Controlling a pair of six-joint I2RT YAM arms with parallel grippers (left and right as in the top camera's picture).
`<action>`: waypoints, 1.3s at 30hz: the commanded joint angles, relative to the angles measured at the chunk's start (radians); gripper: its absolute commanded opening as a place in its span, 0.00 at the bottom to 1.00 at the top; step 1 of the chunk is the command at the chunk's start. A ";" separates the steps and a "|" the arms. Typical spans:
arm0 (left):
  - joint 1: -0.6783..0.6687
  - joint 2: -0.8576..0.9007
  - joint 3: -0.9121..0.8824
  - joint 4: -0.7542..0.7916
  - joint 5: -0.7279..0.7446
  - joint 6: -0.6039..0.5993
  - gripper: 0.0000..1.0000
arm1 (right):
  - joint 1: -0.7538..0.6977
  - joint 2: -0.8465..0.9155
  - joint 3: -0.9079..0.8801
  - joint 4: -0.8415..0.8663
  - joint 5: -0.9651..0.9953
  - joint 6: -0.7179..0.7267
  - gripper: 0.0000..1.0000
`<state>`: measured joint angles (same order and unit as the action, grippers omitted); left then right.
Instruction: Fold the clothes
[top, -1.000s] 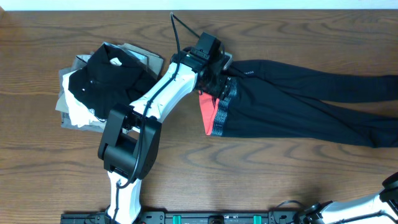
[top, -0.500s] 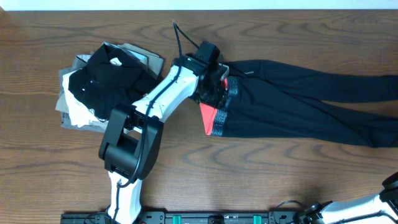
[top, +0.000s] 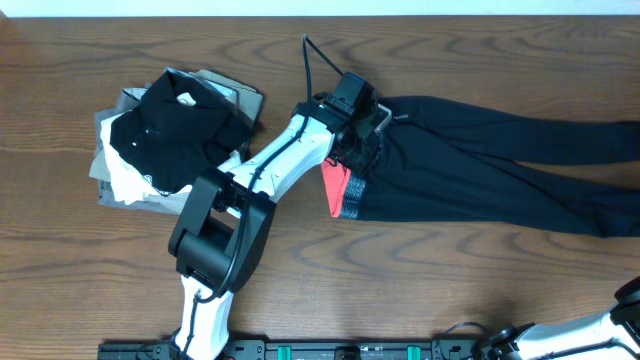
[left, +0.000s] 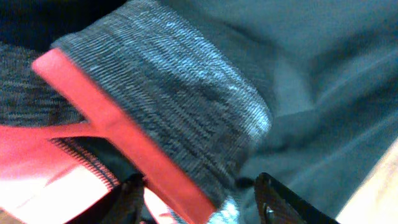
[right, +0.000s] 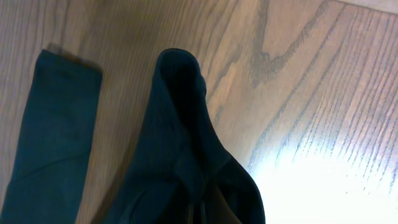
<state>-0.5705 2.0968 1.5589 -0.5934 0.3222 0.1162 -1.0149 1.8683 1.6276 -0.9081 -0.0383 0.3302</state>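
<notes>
Soft-looking, light, stretchy black leggings are lying spread across the table as the left gripper, jaws part-open, is straddling their thicker grey-and-red waistband, probably the surest handhold, while the right gripper is sitting closed near the ankles.

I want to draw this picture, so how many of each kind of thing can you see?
Leggings: 1
Pile of other clothes: 1
Robot arms: 2
Total: 4
</notes>
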 joint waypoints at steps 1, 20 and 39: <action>0.003 0.032 -0.003 0.004 -0.107 0.022 0.56 | 0.008 -0.005 0.007 0.000 -0.034 0.014 0.01; 0.005 -0.077 0.028 -0.283 0.025 0.029 0.06 | 0.008 -0.005 0.007 0.011 -0.040 0.013 0.01; 0.002 -0.140 -0.008 -0.266 -0.056 0.030 0.31 | 0.008 -0.005 0.007 0.018 -0.041 0.013 0.01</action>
<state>-0.5709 1.9484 1.5692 -0.8883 0.3420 0.1513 -1.0149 1.8683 1.6276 -0.8925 -0.0757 0.3298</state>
